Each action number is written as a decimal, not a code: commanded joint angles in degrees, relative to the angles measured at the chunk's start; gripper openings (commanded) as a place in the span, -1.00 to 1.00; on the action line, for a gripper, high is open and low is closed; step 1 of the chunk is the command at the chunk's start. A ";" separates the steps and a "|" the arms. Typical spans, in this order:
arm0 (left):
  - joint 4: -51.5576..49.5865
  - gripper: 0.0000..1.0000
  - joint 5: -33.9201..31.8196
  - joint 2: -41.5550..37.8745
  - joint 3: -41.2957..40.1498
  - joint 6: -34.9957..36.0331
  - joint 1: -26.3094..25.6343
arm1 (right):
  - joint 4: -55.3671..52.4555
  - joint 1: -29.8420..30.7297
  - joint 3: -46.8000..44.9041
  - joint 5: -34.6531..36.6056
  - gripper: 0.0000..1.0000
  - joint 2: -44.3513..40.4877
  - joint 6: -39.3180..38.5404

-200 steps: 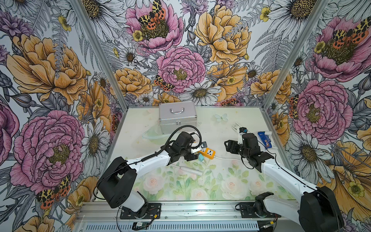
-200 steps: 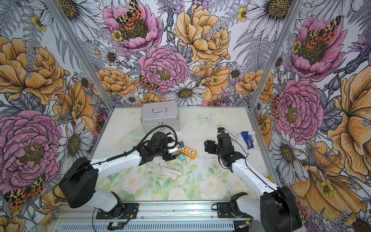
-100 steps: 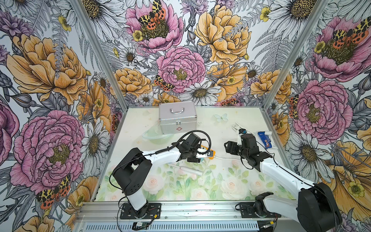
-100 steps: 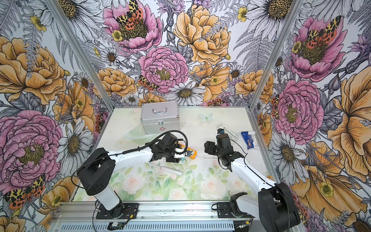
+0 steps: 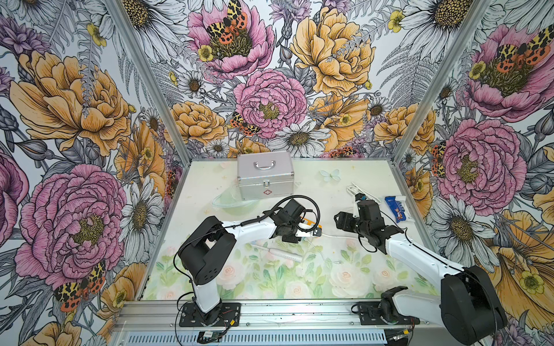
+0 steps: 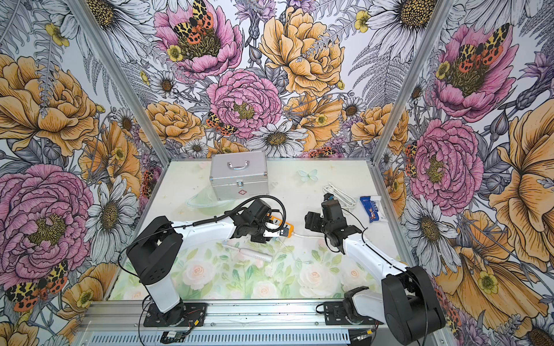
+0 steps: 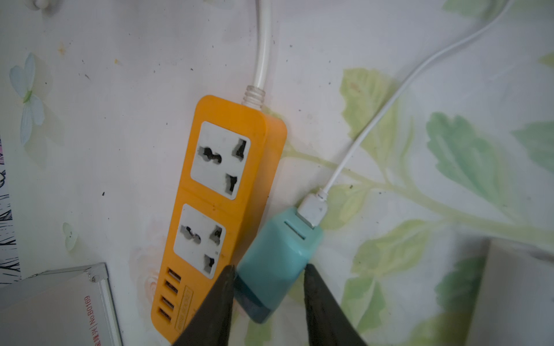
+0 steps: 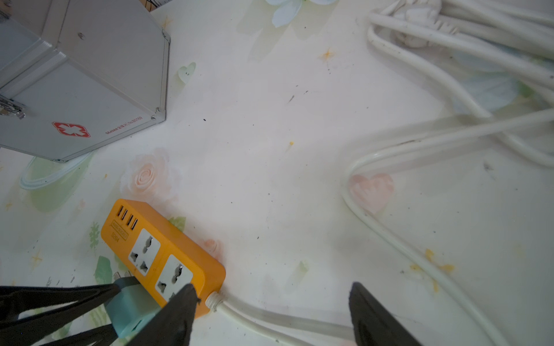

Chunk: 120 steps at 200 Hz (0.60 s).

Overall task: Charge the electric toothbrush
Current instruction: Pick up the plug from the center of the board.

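Left hand (image 7: 269,266): pinches teal adapter (image 7: 281,239), askew.
Right hand (image 8: 272,286): wide, empty.
Risk: skewed adapter twists free; prongs miss orange power strip (image 7: 221,209).

Orange, teal and white on a pale floral tabletop (image 5: 344,203)

The power strip (image 7: 227,191) is orange with white socket faces and a white cord (image 7: 260,54). The adapter (image 7: 278,257) is teal, seemingly darker at its shadowed end, with a white cable (image 7: 374,119). The electric toothbrush (image 5: 282,254) is white. The case (image 5: 263,176) is silver with a red cross mark. The walls (image 5: 75,104) carry pink, orange and white flowers.
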 commanded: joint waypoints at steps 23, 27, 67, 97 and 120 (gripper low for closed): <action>-5.05 -0.06 -1.66 1.54 2.18 2.65 -0.29 | 0.50 0.17 0.83 0.34 0.63 0.76 0.31; -5.34 -0.07 -1.88 1.55 2.52 2.77 -0.32 | 0.51 0.23 0.83 0.42 0.63 0.85 0.29; -7.67 -0.18 -2.17 4.29 4.39 3.14 -0.29 | 0.46 0.23 0.74 0.69 0.63 1.02 0.13; -8.66 -0.34 -2.18 5.67 5.41 2.84 -0.17 | 0.45 0.21 0.69 0.78 0.64 0.93 -0.06; -9.48 -0.68 -1.54 6.26 6.32 1.81 0.41 | 0.43 0.22 0.76 0.40 0.64 0.57 -0.18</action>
